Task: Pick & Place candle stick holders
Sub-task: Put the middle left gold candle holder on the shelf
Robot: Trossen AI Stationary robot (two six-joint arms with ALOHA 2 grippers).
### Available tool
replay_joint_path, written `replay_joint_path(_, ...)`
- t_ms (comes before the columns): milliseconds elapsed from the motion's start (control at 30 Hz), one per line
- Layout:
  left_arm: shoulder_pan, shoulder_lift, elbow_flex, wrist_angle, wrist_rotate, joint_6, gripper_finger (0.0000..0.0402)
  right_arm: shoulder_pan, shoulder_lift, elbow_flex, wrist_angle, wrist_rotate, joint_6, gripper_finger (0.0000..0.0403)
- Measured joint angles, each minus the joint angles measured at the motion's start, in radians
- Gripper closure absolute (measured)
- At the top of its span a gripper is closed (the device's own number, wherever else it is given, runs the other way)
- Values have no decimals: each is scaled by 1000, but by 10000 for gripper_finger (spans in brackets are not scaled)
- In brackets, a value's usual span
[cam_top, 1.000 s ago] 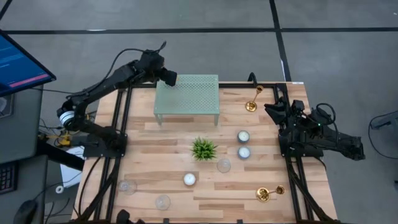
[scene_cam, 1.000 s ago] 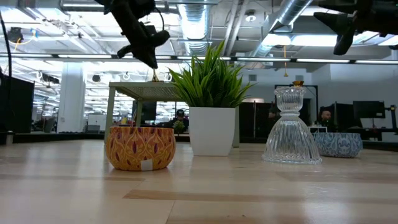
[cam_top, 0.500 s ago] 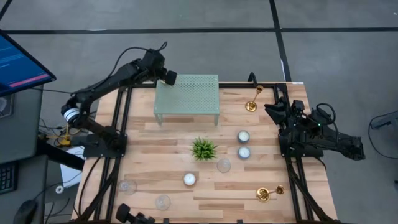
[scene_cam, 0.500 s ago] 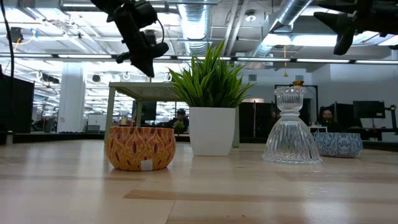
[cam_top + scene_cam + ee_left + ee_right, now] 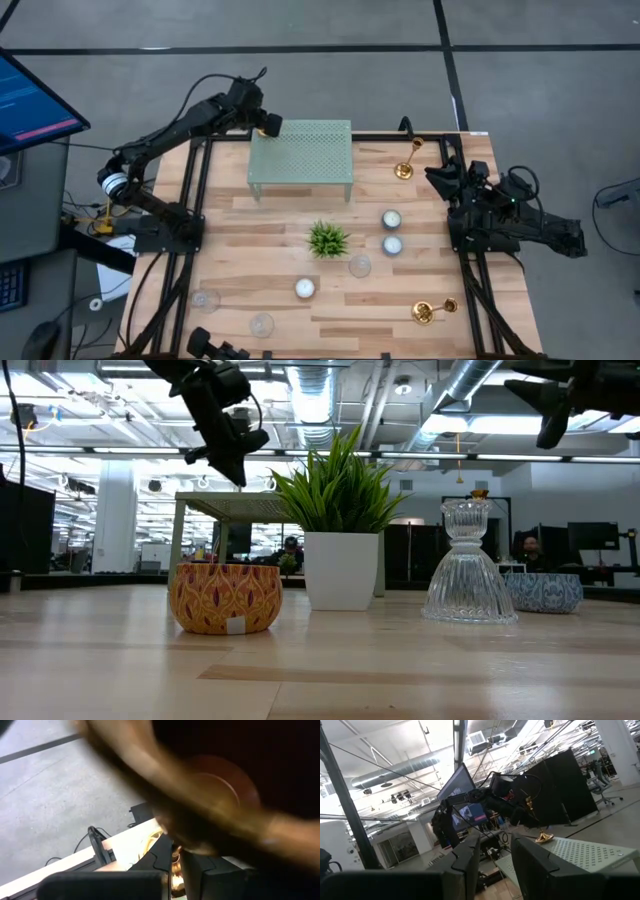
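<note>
My left gripper (image 5: 268, 124) is shut on a gold candlestick (image 5: 536, 820) over the far left corner of the green perforated stand (image 5: 300, 153). The candlestick's flared base (image 5: 543, 838) is at that corner; I cannot tell whether it touches the stand. A second gold candlestick (image 5: 405, 162) stands at the far right of the table. A third one (image 5: 432, 311) is at the near right. My right gripper (image 5: 443, 180) waits at the table's right edge, open and empty. My left gripper pinches the candlestick's thin stem (image 5: 175, 870) between its two fingers (image 5: 150, 862). The fingers come from above and lie across the stem. The candlestick reaches above and below the fingers, slightly tilted, with its flared base (image 5: 215, 795) lowest.
A small plant in a white pot (image 5: 327, 239) stands mid-table. Round white tealights (image 5: 391, 219) (image 5: 305, 289) and low clear glass cups (image 5: 360, 266) (image 5: 205, 299) are scattered over the near half. Dark frame rails (image 5: 190, 200) run along both sides.
My left gripper has shifted a little toward the table's left edge, still shut on the candlestick, and now stands over the stand's far left corner.
</note>
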Motion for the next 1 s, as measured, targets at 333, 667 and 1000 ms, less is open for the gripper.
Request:
replay_joint_path(333, -8, 0, 0, 0, 11, -2, 385, 0, 0, 0, -13, 0, 0, 300)
replay_joint_path(667, -18, 7, 0, -2, -8, 0, 385, 0, 0, 0, -9, 0, 0, 300)
replay_joint_path(1000, -18, 8, 0, -24, -9, 0, 385, 0, 0, 0, -8, 0, 2, 300)
